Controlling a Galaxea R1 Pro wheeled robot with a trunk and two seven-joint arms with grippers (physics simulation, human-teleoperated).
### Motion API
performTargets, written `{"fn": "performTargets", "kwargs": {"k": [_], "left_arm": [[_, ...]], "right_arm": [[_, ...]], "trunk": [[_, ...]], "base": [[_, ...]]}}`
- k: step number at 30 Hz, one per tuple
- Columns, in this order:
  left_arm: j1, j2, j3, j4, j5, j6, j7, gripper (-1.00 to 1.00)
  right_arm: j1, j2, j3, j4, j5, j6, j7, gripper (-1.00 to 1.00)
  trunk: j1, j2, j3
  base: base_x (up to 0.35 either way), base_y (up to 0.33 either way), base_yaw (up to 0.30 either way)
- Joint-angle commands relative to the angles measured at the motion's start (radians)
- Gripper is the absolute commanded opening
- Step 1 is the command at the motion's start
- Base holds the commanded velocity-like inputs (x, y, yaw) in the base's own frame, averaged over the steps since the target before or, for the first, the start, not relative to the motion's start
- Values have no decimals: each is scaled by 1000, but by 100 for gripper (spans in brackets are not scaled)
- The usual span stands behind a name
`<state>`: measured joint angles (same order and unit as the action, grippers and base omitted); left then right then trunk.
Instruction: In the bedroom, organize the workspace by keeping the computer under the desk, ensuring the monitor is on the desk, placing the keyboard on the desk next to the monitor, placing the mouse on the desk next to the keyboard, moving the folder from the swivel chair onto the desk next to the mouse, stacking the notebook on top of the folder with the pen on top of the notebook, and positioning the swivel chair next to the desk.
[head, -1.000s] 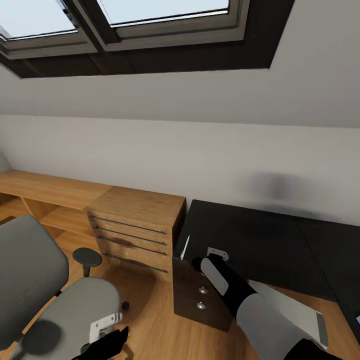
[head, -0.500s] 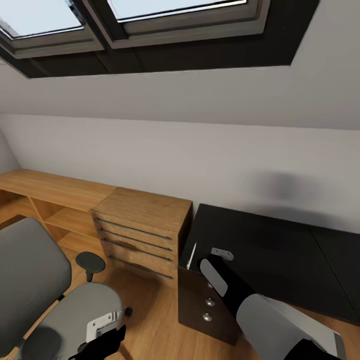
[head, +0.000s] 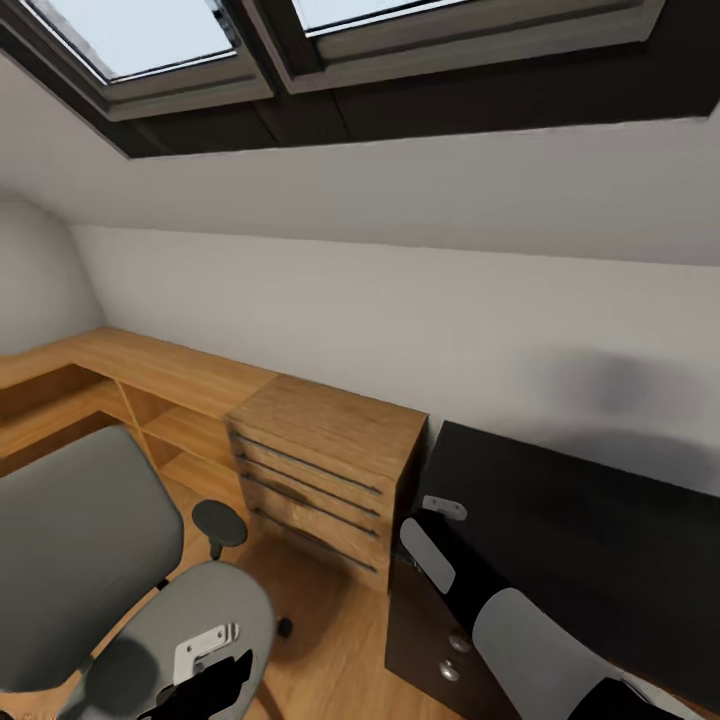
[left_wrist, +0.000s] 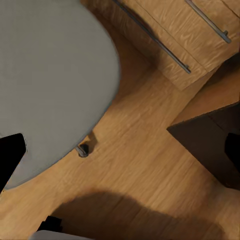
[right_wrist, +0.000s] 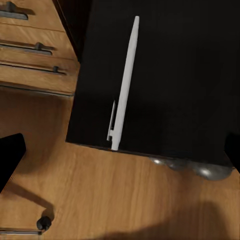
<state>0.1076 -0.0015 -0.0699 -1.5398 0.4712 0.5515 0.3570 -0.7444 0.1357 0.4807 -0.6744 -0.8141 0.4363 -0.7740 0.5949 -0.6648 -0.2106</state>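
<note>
Right gripper (head: 443, 507) hangs over the near-left corner of the black desk (head: 600, 540); in its wrist view the dark fingertips (right_wrist: 10, 157) sit at opposite frame edges, so jaws spread wide, nothing between them. Straight below lies the white pen (right_wrist: 124, 82), flat on the desk top, clip end near the front edge, above the silver drawer knobs (right_wrist: 200, 169). Left gripper (head: 208, 650) hangs low over the grey swivel chair (head: 120, 590) seat; one dark fingertip (left_wrist: 11, 155) visible at the frame edge, other not clear, so can't tell how open it is; holds nothing visible. Chair seat looks bare, caster (left_wrist: 83, 150) on the wood floor (left_wrist: 150, 165). Wooden drawer unit (head: 325, 465) stands between chair and desk, low wooden shelf (head: 150, 375) runs along the wall behind. Folder, notebook, keyboard, mouse, monitor, computer are not seen here. Step in hand, as a judgement: the pen pickup. Next move calls for dropping the right gripper straight down, turning the wrist so the jaws straddle the pen's thin barrel across its width, then closing. Risk: pen is thin and flat, may roll or slip off the edge.
</note>
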Motion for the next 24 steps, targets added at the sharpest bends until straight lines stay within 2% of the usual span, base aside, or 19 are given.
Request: {"fn": "performTargets", "kwargs": {"k": [1, 12, 24], "left_arm": [[0, 0, -2, -3, 10, 1, 9, 100], [0, -1, -7, -6, 10, 1, 9, 100], [0, -3, -8, -8, 12, 2, 8, 100]], "right_arm": [[-1, -1, 6, -1, -5, 0, -7, 100], [-1, -2, 6, 3, 3, -4, -8, 100], [-1, 0, 8, 45, 30, -40, -2, 100]], "trunk": [[1, -1, -1], [1, -1, -1], [1, -1, -1]], "base": [[240, 0, 140], [239, 0, 32], [52, 0, 0]]}}
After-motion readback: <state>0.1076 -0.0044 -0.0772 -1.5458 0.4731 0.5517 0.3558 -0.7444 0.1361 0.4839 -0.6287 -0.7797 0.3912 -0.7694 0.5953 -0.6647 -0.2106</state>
